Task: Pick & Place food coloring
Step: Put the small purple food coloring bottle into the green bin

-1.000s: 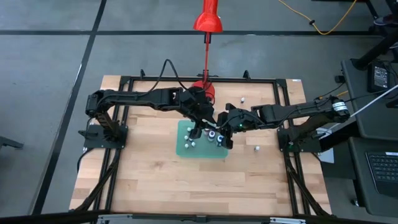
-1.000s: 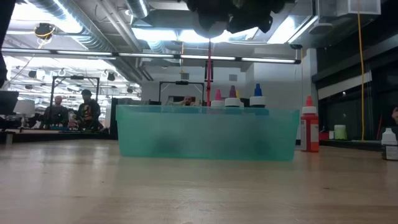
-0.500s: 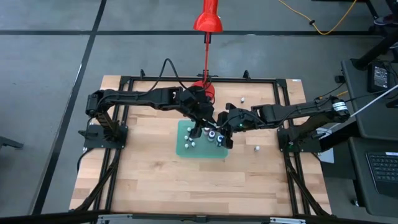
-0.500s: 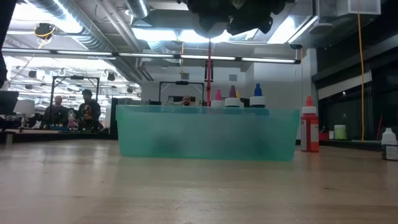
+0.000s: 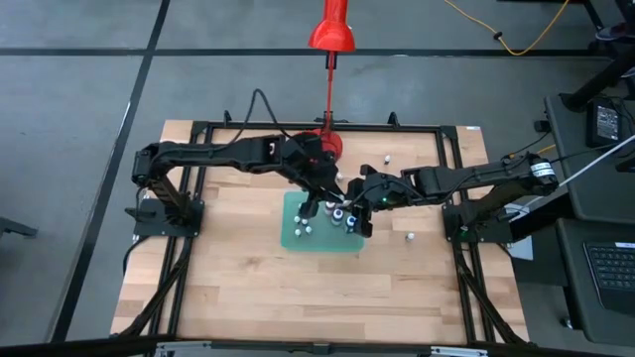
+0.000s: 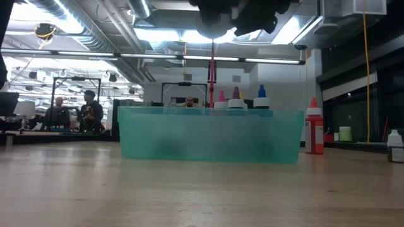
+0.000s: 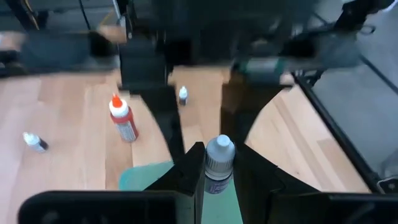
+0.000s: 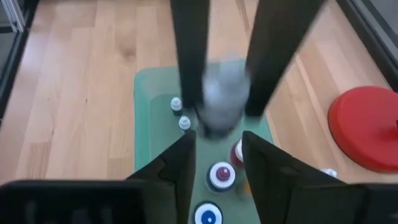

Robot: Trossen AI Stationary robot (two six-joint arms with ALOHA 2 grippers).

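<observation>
Between the left fingers [image 7: 219, 163] stands a white-capped bottle [image 7: 218, 162], gripped.

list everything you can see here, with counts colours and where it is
translucent green plastic bin: one, middle of the wooden table
small food coloring bottles in the bin: several, white, blue and pink caps; exact count unclear
white-capped bottle between the left fingers: one, held above the bin
red bottle with orange tip: one, standing on the table outside the bin
loose small bottles on the table: a few, white caps, right of the bin and near the far edge
tall red lamp with round base: one, far edge of the table
people: at least two, in the room behind
left gripper: shut on the white-capped bottle
right gripper: over the bin, open, holding nothing
</observation>
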